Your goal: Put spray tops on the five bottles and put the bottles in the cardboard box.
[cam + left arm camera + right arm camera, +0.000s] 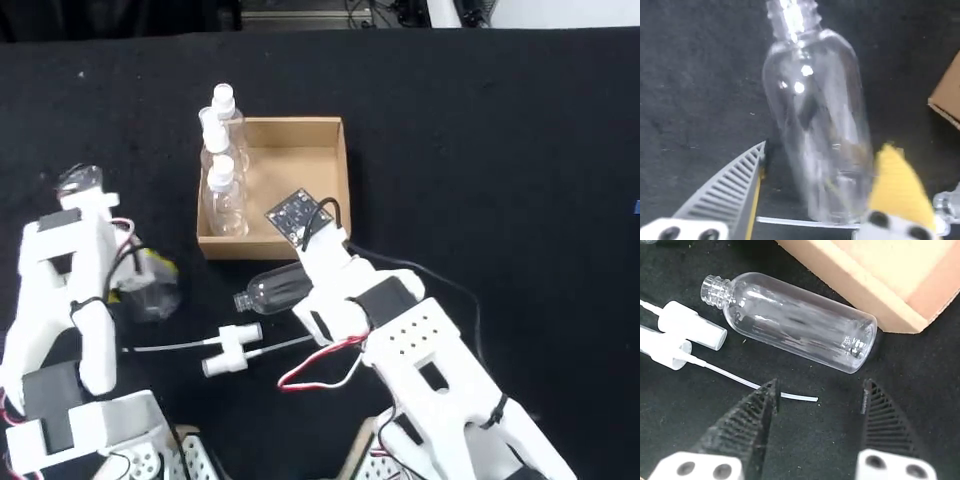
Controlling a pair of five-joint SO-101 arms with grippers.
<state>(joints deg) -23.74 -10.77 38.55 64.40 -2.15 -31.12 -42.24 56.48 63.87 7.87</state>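
**Two open necks, two loose spray tops: where this could slip**

Toward the table's far edge, the cardboard box [300, 170] holds three capped bottles [222, 185], lined along the wall on the left arm's side. That row would be easy to knock when another bottle comes in beside it.

Just beside the box's near wall, a topless bottle [795, 320] lies on its side on the table. The right gripper [817, 390] hangs just short of its base, jaws partly open. Round and slick, this bottle would likely roll away from an off-centre pinch.

Nearer the table's edge on the left arm's side, the left gripper [825, 146] sits around a second topless bottle [815, 100]. It is not clamped yet, and a loose hold would let the bottle twist during capping.

Two spray tops [232, 348] lie side by side toward the near edge, thin dip tubes [750, 382] trailing. A tube could bend or miss a neck.
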